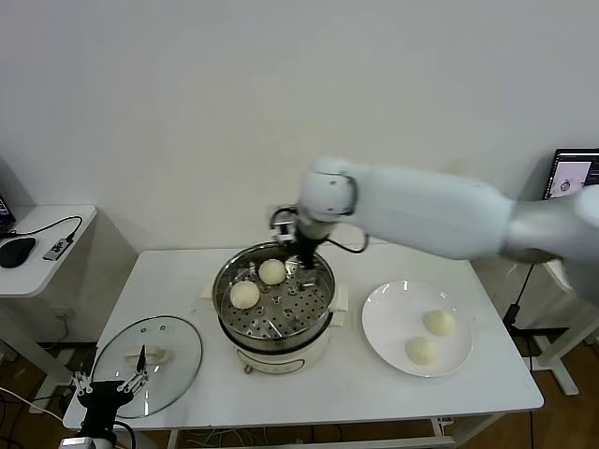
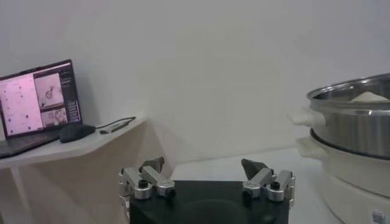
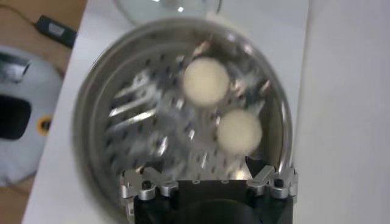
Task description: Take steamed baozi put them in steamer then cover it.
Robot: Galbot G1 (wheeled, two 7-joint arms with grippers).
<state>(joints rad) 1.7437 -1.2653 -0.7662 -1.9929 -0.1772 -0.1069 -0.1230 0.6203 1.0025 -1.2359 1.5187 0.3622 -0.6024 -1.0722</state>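
Observation:
The shiny steel steamer (image 1: 321, 281) stands mid-table on its cream base. Two cream-white baozi lie on its perforated tray: one at the back (image 1: 272, 271), one at the left (image 1: 244, 295). They also show in the right wrist view (image 3: 206, 83) (image 3: 239, 131). Two more baozi (image 1: 439, 323) (image 1: 422, 350) lie on the white plate (image 1: 384, 309) to the right. My right gripper (image 1: 305, 271) hangs open and empty over the steamer's far right side (image 3: 207, 167). My left gripper (image 1: 110, 382) is open, low at the front left (image 2: 207, 165). The steamer shows at its right (image 2: 356, 125).
The glass lid (image 1: 173, 341) lies flat on the table's front left, just beyond my left gripper. A side desk (image 1: 37, 253) with a mouse and cable stands at the left; it carries a laptop (image 2: 39, 100). A monitor (image 1: 573, 173) stands at the far right.

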